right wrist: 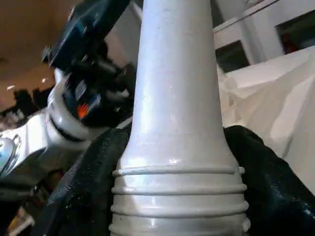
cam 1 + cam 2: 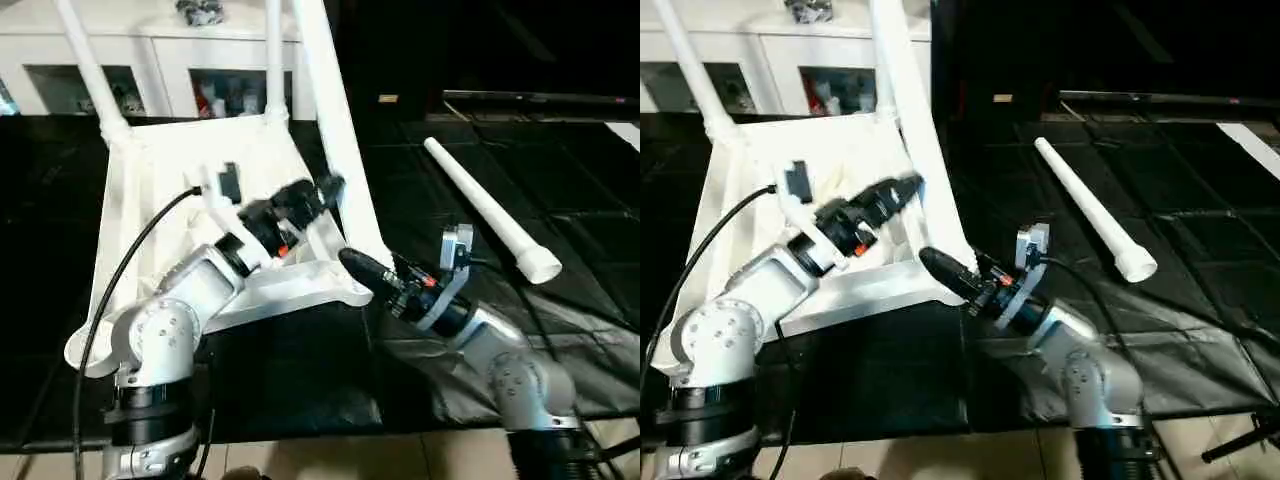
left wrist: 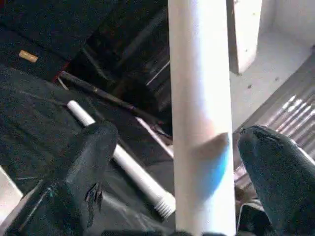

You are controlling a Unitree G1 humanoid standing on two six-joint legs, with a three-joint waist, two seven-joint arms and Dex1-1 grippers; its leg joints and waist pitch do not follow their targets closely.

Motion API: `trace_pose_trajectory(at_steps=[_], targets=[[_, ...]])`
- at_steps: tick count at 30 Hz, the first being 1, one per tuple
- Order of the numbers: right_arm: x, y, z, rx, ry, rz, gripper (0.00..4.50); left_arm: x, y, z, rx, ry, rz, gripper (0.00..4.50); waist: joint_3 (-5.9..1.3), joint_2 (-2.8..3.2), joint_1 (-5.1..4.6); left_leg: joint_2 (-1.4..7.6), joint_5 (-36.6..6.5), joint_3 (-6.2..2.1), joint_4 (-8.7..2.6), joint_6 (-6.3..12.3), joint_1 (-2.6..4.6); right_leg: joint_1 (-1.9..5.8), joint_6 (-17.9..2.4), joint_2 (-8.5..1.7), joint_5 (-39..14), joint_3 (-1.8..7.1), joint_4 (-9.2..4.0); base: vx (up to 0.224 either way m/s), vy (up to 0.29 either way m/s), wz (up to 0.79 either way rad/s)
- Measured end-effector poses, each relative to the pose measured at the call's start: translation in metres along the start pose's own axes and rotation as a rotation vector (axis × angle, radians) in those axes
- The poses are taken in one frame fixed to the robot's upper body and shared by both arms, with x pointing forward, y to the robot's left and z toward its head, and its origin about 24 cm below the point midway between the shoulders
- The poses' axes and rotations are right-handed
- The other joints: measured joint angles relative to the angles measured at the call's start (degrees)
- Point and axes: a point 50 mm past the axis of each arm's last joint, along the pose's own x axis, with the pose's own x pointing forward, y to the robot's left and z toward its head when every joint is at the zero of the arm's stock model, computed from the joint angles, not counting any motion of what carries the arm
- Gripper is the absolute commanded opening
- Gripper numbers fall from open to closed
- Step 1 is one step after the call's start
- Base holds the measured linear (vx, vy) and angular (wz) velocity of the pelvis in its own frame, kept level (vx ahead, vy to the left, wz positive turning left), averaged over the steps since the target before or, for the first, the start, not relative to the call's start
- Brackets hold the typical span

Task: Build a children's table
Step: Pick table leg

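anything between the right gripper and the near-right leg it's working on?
Nothing visible. The right gripper is already shut on the leg, its fingers flanking the ribbed base. The left gripper straddles the same leg higher up, open.

I can't see the tops of the upright table legs [image 2: 325, 110]; the frame cuts them off. My right gripper [image 1: 172, 162] hides the near corner socket, so whether the leg's ribbed end is seated I cannot tell. The cabinet [image 2: 150, 60] contents are too small to identify.
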Motion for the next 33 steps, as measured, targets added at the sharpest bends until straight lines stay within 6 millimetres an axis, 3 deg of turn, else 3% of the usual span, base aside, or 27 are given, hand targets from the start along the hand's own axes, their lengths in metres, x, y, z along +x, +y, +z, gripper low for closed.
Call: trace_pose_trajectory(at_steps=[9,11,15,16,20,21,24,27,30,33], targets=[[-0.002,0.002,-0.013,0.017,0.080,0.000,2.79,0.000,-0.003,-0.005,-0.060,0.056,-0.025,4.50,0.02,-0.08,-0.01,-0.01,0.0,0.00,0.01,0.00,0.01,0.07,0.1,0.00,0.1,0.00,-0.12,0.000,0.000,0.00],[-0.004,0.001,-0.015,-0.004,0.126,-0.010,2.79,0.000,-0.003,-0.005,-0.057,0.062,-0.027,4.14,0.01,-0.09,0.01,-0.01,0.0,0.00,0.00,0.00,0.01,0.08,0.1,0.00,0.1,0.00,-0.16,0.000,0.000,0.00],[-0.003,0.001,-0.017,-0.046,0.155,-0.016,2.79,-0.001,-0.002,-0.005,-0.051,0.066,-0.020,4.08,0.02,-0.11,0.02,-0.01,0.0,0.00,-0.01,-0.01,0.02,0.08,0.1,0.00,0.1,0.00,-0.17,0.000,0.000,0.00],[-0.003,0.001,-0.017,-0.049,0.155,-0.017,2.79,-0.001,-0.002,-0.005,-0.051,0.066,-0.020,3.79,0.02,-0.11,0.03,-0.01,0.0,0.00,-0.01,0.00,0.01,0.08,0.1,0.00,0.1,0.00,-0.18,0.000,0.000,0.00],[-0.002,0.002,-0.017,-0.057,0.156,-0.013,2.79,-0.002,-0.001,-0.003,-0.046,0.068,-0.010,3.67,0.09,-0.28,0.03,-0.01,0.0,0.00,-0.03,0.00,0.02,0.08,0.1,0.00,0.1,0.00,-0.19,0.000,0.000,0.00],[-0.002,0.002,-0.017,-0.057,0.157,-0.013,2.79,-0.002,-0.001,-0.003,-0.045,0.069,-0.008,3.37,0.11,-0.32,0.04,-0.01,0.0,0.00,-0.03,0.00,0.02,0.08,0.1,0.00,0.1,0.00,-0.19,0.000,0.000,0.00],[-0.002,0.002,-0.018,-0.060,0.159,-0.009,2.79,-0.003,0.000,-0.002,-0.043,0.068,0.003,3.27,0.15,-0.39,0.03,-0.01,0.0,0.00,-0.02,0.00,0.01,0.09,0.1,0.00,0.1,0.00,-0.21,0.000,0.000,0.00],[-0.003,0.002,-0.018,-0.068,0.170,-0.010,2.79,-0.003,0.000,-0.002,-0.042,0.068,0.008,2.85,0.16,-0.42,0.12,-0.01,0.0,0.00,-0.02,0.00,0.01,0.10,0.1,0.00,0.1,0.00,-0.21,0.000,0.000,0.00],[-0.004,0.001,-0.016,-0.081,0.174,-0.004,2.79,-0.003,0.001,-0.002,-0.042,0.066,0.016,2.81,0.16,-0.42,0.11,-0.01,0.0,0.00,-0.02,0.00,0.02,0.11,0.1,0.00,0.1,0.00,-0.21,0.000,0.000,0.00],[-0.006,0.001,-0.015,-0.088,0.177,-0.004,2.79,-0.002,0.001,-0.003,-0.043,0.066,0.019,2.43,0.16,-0.41,0.08,-0.01,0.0,0.00,-0.02,0.00,0.03,0.11,0.1,0.00,0.1,0.00,-0.21,0.000,0.000,0.00]])
